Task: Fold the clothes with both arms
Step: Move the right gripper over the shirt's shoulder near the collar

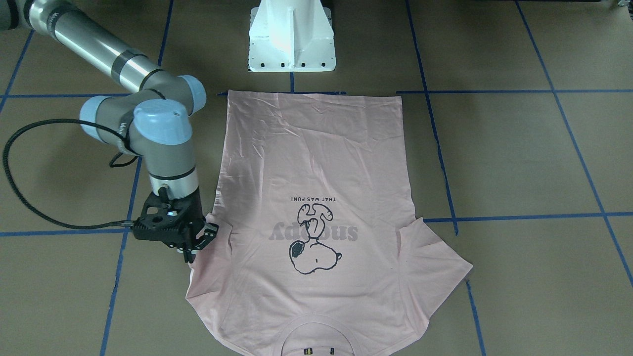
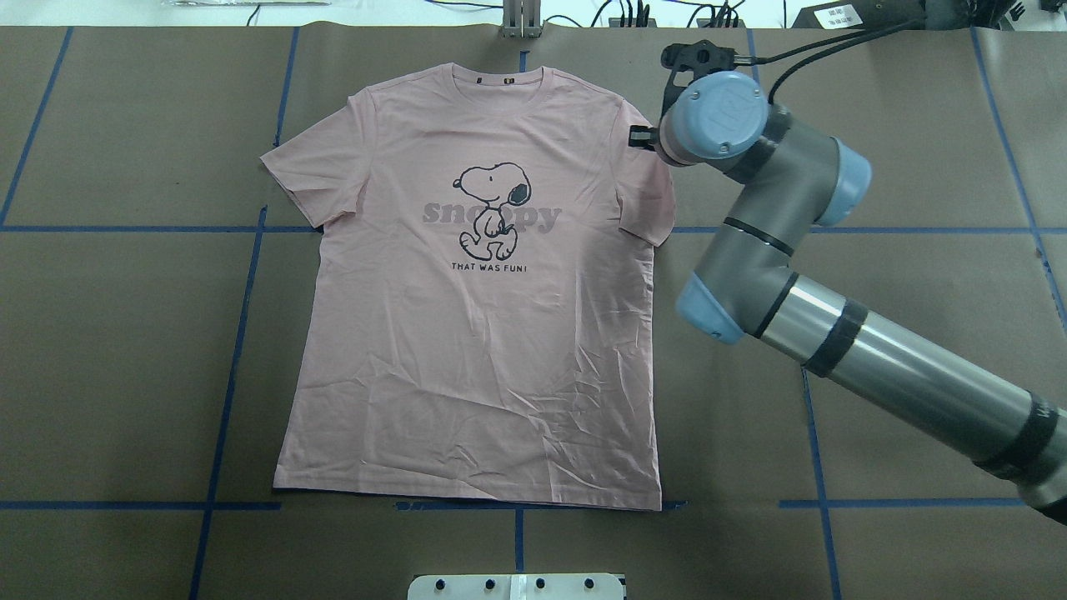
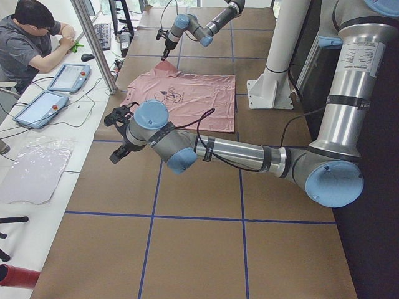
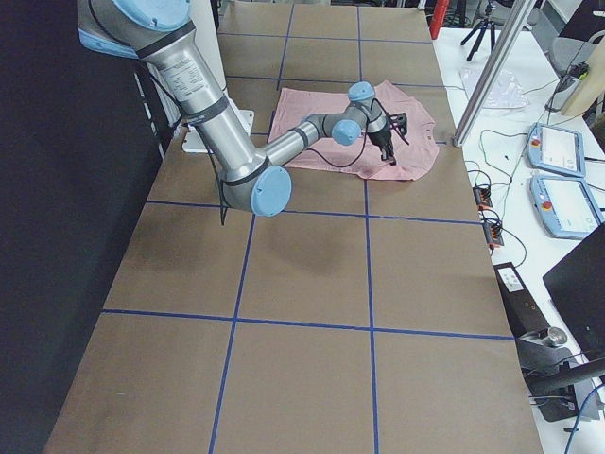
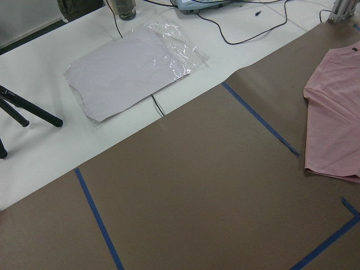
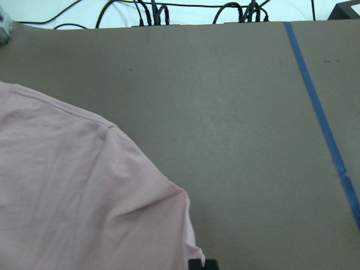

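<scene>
The pale pink T-shirt [image 1: 316, 163] lies flat on the brown table, Snoopy print up, collar away from the robot's base. My right gripper [image 1: 190, 254] points down at the outer edge of its right sleeve [image 6: 84, 185], fingers drawn together on the fabric, which ridges up toward a fingertip [image 6: 202, 263]. From overhead the right wrist [image 2: 708, 117] covers that sleeve end. The left gripper [image 3: 118, 134] shows only from the side, hovering over bare table beyond the shirt's other sleeve [image 5: 332, 112]. It is wide open.
The white pedestal base [image 1: 292, 39] stands at the shirt's hem side. Blue tape lines [image 2: 250, 250] grid the table. A clear plastic bag [image 5: 135, 67], tablets [image 3: 68, 76] and cables lie on the white bench, where a person [image 3: 31, 43] sits.
</scene>
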Action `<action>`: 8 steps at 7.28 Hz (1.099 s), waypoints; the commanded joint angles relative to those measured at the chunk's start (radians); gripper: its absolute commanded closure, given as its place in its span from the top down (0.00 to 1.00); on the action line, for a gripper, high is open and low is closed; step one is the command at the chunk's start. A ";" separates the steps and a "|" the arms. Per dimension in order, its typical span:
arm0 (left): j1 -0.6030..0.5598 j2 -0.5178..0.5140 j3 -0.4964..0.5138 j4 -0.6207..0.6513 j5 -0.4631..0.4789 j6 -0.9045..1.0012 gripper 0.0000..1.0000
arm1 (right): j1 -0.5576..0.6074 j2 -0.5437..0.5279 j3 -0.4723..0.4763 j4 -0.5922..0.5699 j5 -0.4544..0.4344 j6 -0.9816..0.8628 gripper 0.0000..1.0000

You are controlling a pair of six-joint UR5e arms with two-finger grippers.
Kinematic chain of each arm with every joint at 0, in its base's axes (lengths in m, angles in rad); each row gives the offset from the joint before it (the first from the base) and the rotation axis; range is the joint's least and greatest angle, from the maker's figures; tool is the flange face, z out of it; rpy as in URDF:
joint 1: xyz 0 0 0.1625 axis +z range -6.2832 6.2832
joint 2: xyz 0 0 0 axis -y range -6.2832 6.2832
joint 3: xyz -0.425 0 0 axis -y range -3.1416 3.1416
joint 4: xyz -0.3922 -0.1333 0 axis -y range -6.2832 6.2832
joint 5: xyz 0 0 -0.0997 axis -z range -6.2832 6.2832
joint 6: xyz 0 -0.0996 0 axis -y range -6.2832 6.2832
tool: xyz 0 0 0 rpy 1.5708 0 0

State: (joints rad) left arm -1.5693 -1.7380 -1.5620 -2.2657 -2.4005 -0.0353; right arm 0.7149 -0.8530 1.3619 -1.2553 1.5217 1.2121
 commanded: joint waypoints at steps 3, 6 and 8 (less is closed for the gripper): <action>-0.002 0.006 -0.003 0.000 -0.002 0.000 1.00 | -0.086 0.184 -0.201 -0.052 -0.135 0.107 0.00; -0.002 0.006 -0.003 0.000 -0.003 -0.002 1.00 | -0.084 0.223 -0.250 -0.047 -0.135 0.150 0.23; 0.000 0.006 -0.001 0.000 -0.002 -0.003 1.00 | -0.068 0.242 -0.261 -0.050 -0.121 0.137 1.00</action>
State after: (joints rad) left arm -1.5702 -1.7319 -1.5644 -2.2657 -2.4033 -0.0371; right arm 0.6350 -0.6262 1.1064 -1.3045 1.3897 1.3576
